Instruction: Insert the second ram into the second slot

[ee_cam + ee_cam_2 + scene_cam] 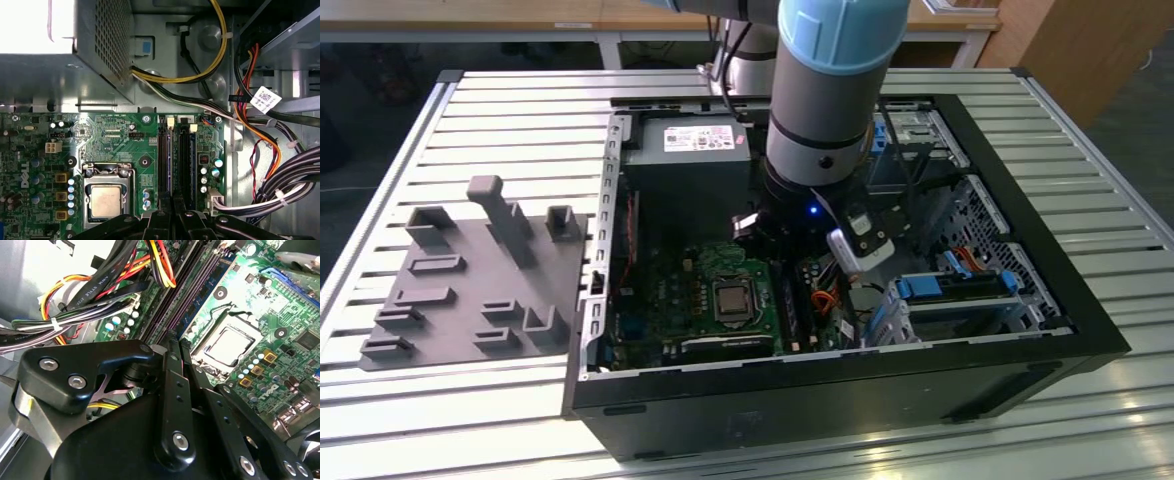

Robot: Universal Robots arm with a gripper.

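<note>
Exterior view: arm reaches down into open PC case (1067, 330) lying on slatted metal table (480, 110), claw (790, 262) low beside CPU socket (731, 300), over the black RAM slots, probably placed there so the stick meets the slot square. Grey fixture tray (467, 290) sits on the table outside the case wall farthest from the drive bays. Wooden furniture lies behind the table. Second wrist view: claw (175, 347) fingers are pressed together, tips meeting right at the end of the slot row (192, 287) next to the socket; whether they pinch the second ram (212, 280) can't be told, though a dark-blue strip looks seated in a slot there. First wrist view: claw (172, 210) is clenched over slots (186, 160), beside the socket (106, 200); one slot (166, 160) looks filled by the dark strip. Cable bundles hang clear of the slots.
</note>
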